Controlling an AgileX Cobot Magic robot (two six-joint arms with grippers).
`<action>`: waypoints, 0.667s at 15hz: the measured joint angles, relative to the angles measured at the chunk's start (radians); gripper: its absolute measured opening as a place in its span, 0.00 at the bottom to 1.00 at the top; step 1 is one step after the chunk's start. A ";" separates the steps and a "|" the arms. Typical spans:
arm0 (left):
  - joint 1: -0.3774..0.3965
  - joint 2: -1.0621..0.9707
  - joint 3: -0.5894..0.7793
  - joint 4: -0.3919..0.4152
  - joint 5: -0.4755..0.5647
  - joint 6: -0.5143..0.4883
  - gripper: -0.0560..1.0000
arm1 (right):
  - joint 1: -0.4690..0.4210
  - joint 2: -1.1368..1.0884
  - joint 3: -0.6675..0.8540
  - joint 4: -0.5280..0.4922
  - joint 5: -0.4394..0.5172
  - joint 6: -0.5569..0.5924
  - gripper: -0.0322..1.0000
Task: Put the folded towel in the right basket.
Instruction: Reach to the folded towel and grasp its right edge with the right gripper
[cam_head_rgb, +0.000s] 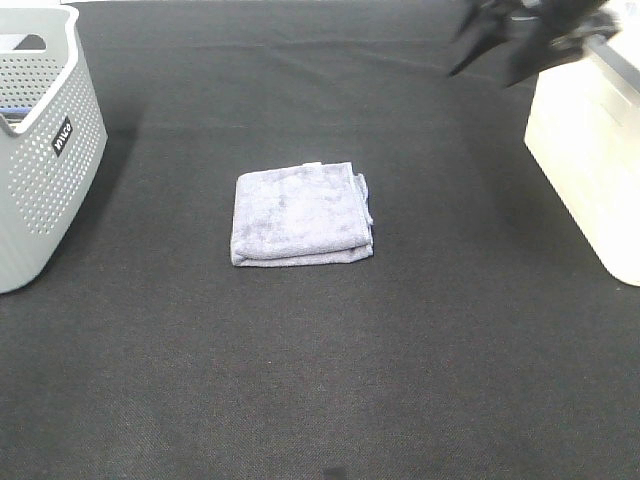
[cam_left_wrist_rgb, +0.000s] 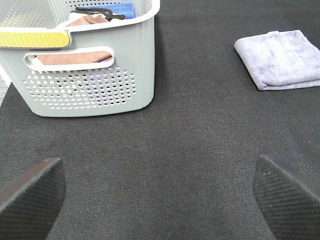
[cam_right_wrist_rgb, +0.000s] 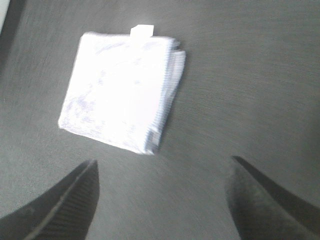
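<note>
A folded lavender-grey towel (cam_head_rgb: 302, 214) lies flat on the black cloth in the middle of the table. It also shows in the left wrist view (cam_left_wrist_rgb: 281, 58) and in the right wrist view (cam_right_wrist_rgb: 120, 90). The right basket (cam_head_rgb: 592, 160) is a cream box at the right edge. My right gripper (cam_head_rgb: 492, 50) is open and empty, blurred, high at the back right, by the basket's far corner. In its own view the right gripper (cam_right_wrist_rgb: 162, 200) is open, well apart from the towel. My left gripper (cam_left_wrist_rgb: 160, 192) is open and empty; it does not show in the high view.
A grey perforated basket (cam_head_rgb: 40, 150) stands at the left edge; in the left wrist view this basket (cam_left_wrist_rgb: 90, 80) holds a brown cloth (cam_left_wrist_rgb: 85, 21) and a blue item (cam_left_wrist_rgb: 122, 8). The black cloth (cam_head_rgb: 320, 380) covers the whole table.
</note>
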 joint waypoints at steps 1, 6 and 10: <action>0.000 0.000 0.000 0.000 0.000 0.000 0.97 | 0.016 0.045 -0.029 0.004 0.002 0.000 0.68; 0.000 0.000 0.000 0.000 0.000 0.000 0.97 | 0.022 0.308 -0.226 0.132 0.126 0.000 0.68; 0.000 0.000 0.000 0.000 0.000 0.000 0.97 | 0.022 0.515 -0.408 0.194 0.199 0.000 0.68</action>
